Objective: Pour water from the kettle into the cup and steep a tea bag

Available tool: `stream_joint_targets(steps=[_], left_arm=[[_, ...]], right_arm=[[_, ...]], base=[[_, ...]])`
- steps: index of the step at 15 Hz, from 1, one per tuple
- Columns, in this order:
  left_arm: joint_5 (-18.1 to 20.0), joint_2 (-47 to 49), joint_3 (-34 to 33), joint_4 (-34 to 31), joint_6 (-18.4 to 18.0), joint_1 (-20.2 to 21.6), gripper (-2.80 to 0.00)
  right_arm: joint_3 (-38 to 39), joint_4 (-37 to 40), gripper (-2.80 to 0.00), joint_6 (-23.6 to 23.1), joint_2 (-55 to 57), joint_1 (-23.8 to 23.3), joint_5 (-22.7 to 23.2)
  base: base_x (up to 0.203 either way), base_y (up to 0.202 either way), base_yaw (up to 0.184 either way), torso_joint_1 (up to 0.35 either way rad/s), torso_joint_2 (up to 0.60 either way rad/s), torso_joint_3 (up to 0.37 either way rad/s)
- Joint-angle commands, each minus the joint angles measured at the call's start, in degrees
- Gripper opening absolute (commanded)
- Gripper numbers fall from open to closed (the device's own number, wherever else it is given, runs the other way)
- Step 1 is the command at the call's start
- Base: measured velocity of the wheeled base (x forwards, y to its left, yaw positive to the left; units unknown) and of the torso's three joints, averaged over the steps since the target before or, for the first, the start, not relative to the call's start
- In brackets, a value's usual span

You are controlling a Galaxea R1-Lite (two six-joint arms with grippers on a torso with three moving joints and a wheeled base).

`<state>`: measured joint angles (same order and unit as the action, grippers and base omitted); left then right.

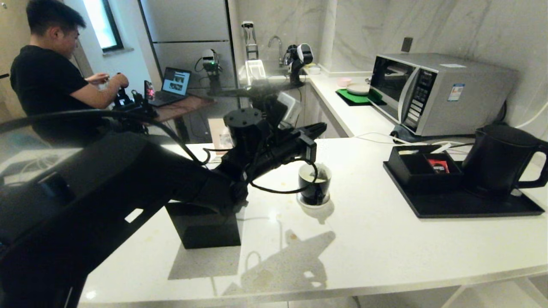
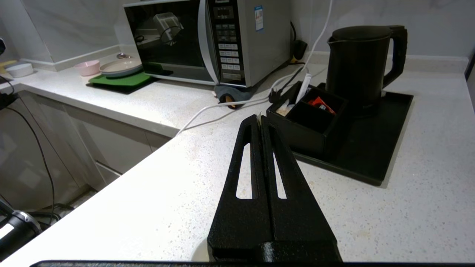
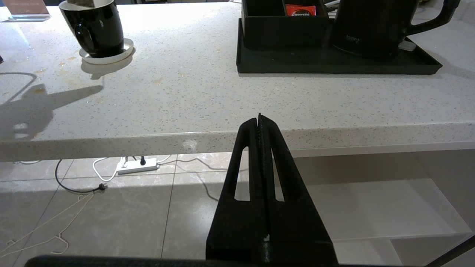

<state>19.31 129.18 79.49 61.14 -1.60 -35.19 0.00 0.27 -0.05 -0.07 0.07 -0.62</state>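
Note:
The black cup (image 1: 314, 191) stands on its white saucer (image 1: 299, 201) in the middle of the white counter. The grey-green tea bag (image 1: 321, 174) sticks up over the cup's rim. My left gripper (image 1: 321, 127) hovers just above the cup. It is shut, with a thin white sliver (image 2: 259, 115), seemingly the tea bag's tag, pinched at the fingertips. The black kettle (image 1: 498, 158) stands upright on a black tray (image 1: 471, 207) at the right. My right gripper (image 3: 259, 118) is shut and empty, low in front of the counter edge. From there I see the cup (image 3: 98, 27) and kettle (image 3: 371, 26).
A black organiser box (image 1: 421, 173) with a red sachet (image 1: 437, 166) sits on the tray beside the kettle. A black block (image 1: 203, 229) stands under my left arm. A microwave (image 1: 428, 92) is behind the tray. A person (image 1: 47, 77) sits at the far left.

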Motion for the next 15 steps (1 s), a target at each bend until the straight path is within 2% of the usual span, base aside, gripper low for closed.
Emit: stream_joint_targets(steps=[1, 15], left_arm=[[0.03, 0.02, -0.13, 0.39, 0.01, 0.04, -2.80], [0.03, 0.11, -4.13, 2.58, -0.08, 0.04, -2.80]], right_arm=[[0.00, 0.00, -2.80, -0.04, 0.07, 0.01, 0.01], [0.00, 0.00, -2.80, -0.04, 0.07, 0.01, 0.01]], base=[[0.000, 0.000, 0.000, 0.000, 0.00, 0.000], [0.000, 0.000, 0.000, 0.000, 0.00, 0.000]])
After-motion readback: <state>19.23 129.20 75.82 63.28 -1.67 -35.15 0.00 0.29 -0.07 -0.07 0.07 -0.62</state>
